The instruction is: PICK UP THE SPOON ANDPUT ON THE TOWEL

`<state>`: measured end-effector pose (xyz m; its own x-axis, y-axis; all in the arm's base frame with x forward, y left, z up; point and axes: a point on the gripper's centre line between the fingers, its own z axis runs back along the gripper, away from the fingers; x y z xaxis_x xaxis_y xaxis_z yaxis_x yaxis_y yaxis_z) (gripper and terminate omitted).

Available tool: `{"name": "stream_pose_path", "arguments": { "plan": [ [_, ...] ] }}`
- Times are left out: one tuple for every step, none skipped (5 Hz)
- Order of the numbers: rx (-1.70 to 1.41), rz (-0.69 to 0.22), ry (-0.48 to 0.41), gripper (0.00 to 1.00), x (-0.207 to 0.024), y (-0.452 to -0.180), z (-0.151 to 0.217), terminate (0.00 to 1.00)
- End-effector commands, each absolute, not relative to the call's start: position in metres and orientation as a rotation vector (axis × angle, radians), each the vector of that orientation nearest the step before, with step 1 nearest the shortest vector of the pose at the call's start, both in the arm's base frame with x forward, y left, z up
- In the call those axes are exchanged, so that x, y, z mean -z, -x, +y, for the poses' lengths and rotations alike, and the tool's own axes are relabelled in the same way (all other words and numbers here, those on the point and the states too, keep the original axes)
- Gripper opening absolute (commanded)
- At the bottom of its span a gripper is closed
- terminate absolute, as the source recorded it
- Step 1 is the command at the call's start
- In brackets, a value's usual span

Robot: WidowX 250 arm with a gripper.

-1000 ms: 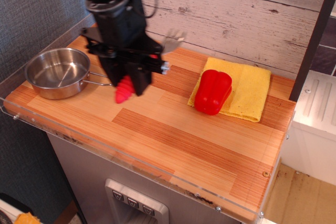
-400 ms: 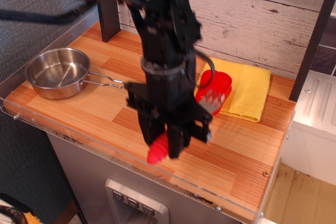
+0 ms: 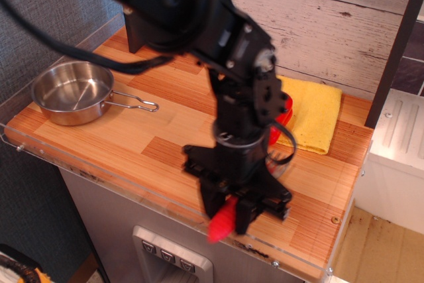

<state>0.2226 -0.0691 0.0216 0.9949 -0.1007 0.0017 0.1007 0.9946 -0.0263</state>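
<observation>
One view: observation.image, looking down at a striped wooden tabletop [image 3: 132, 144] from the front.
Arm: black robot arm, it reaches from the upper left over the middle of the tabletop and points downward near the front edge.
Gripper: black gripper [image 3: 233, 211], closed around the spoon with thick red ribbed handle [image 3: 222, 222].
Spoon position: held in the air over the front edge of the tabletop; only the lower red end of the handle shows under the gripper, the metal head is partly hidden.
Towel: folded bright yellow cloth [image 3: 315, 114], flat at the back right of the tabletop, partly behind the arm, apart from the spoon.
Red thing: blocky red pepper-shaped object [image 3: 281, 121] on the left part of the towel, mostly covered by the arm.
Pan: round steel pan [image 3: 71, 91] with wire handle, at the left side, well apart from the gripper.
</observation>
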Motion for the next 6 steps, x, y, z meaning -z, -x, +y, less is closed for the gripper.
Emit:
{"name": "stream_pose_path", "arguments": {
  "plan": [
    [0.156, -0.016, 0.049, 0.00, -0.019, -0.246, -0.083, 0.00],
    [0.162, -0.010, 0.113, 0.00, -0.023, -0.251, -0.085, 0.00],
    [0.153, -0.022, 0.173, 0.00, -0.032, -0.257, -0.085, 0.00],
    [0.134, -0.027, 0.212, 0.00, -0.039, -0.263, -0.085, 0.00],
    [0.116, -0.043, 0.236, 0.00, -0.048, -0.272, -0.086, 0.00],
    [0.108, -0.073, 0.204, 0.00, -0.058, -0.278, -0.089, 0.00]
  ]
}}
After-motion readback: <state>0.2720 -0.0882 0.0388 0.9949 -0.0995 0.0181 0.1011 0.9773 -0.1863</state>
